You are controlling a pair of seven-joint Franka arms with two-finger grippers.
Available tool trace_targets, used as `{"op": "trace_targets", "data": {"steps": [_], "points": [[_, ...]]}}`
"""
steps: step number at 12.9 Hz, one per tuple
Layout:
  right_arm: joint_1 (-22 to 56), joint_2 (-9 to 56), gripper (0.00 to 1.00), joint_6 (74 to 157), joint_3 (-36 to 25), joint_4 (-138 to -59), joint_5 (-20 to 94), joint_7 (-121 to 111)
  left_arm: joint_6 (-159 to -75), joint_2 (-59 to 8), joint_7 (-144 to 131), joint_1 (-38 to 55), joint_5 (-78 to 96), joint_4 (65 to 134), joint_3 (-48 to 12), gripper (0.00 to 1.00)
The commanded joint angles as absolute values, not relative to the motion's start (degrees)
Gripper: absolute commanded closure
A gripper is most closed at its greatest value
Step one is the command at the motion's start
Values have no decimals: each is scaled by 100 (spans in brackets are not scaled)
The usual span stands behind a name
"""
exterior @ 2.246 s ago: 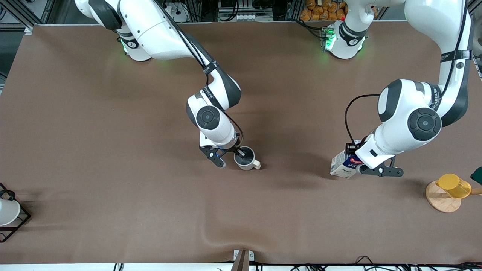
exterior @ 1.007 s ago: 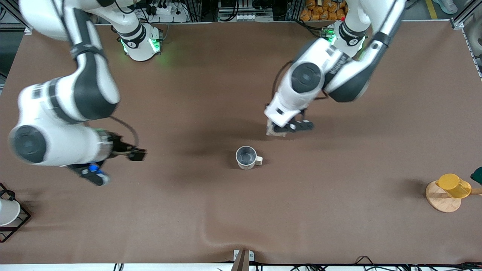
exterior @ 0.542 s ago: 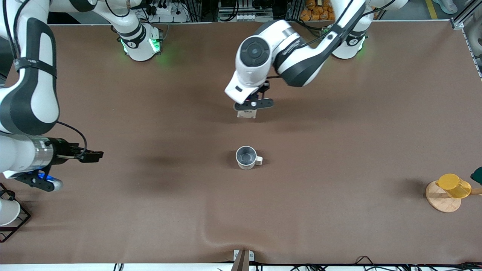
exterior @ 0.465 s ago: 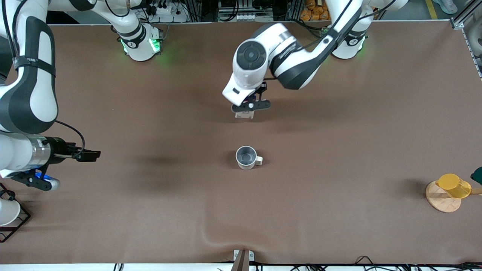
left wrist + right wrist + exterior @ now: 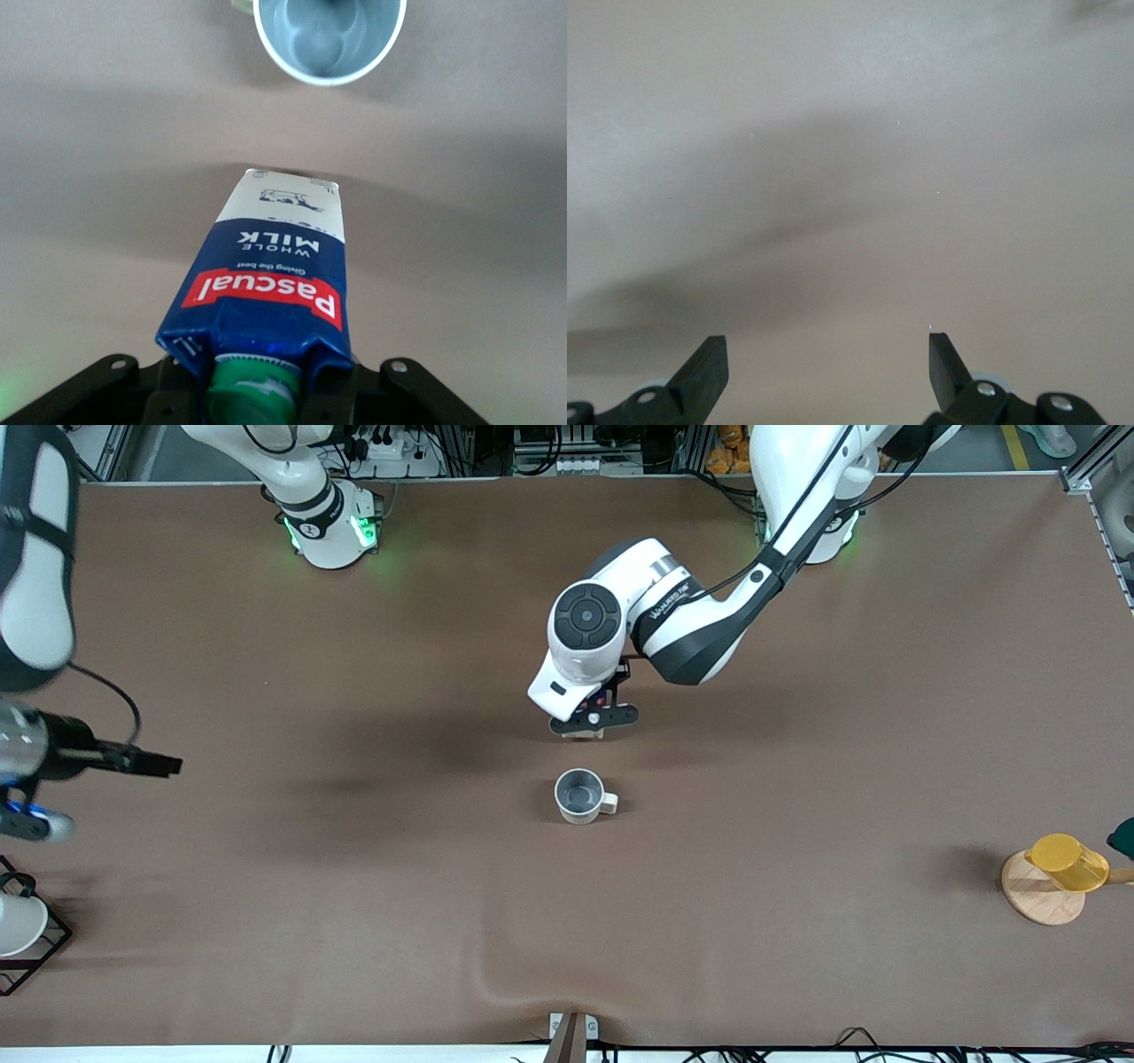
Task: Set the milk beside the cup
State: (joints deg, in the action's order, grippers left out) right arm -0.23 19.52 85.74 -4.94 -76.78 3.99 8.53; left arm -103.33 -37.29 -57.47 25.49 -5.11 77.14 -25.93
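Nearest the front camera among the task's things, the cup (image 5: 580, 796) stands upright on the brown desk (image 5: 797, 921), about mid-desk, with nothing touching it. Well off toward the left arm's end sits a yellow cup (image 5: 1067, 862) on a wooden disc, and at the right arm's end a white cup (image 5: 16, 924) in a black wire rack; neither belongs to this job.

Just above the cup in the front view, the left end effector (image 5: 592, 722) hangs over the desk, clenched on the milk (image 5: 270, 283). The left wrist view shows the carton gripped at its gabled top by the green cap, its base pointing toward the desk, with the cup's rim (image 5: 330, 40) close ahead of it. Whether the base touches the desk yet, I cannot tell.

The right end effector (image 5: 824, 363) waits over bare desk at the right arm's end, its fingers spread and grasping nothing.

In my judgement the task is well along: the milk is picked up and carried close to the cup. What is left is lowering it upright beside the cup, letting go and drawing clear.
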Motion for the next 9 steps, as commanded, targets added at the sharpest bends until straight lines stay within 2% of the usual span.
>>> {"op": "trace_targets", "data": {"steps": [1, 4, 5, 9], "points": [[17, 549, 0, 9017, -369, -9207, 299, 800, -10266, -3858, -5591, 2820, -650, 7436, -2234, 100], [88, -700, 0, 9885, -352, -10736, 273, 870, -10370, -3920, -5414, 3260, -650, 7436, -1697, 100], [97, -808, 0, 9844, -352, -10810, 264, 879, -10449, -3937, -5414, 3278, -650, 7436, -1679, 100], [-44, -265, 0, 9344, -387, -9706, 211, 888, -10573, -3964, -5370, 3278, -650, 7436, -1670, 100]]}}
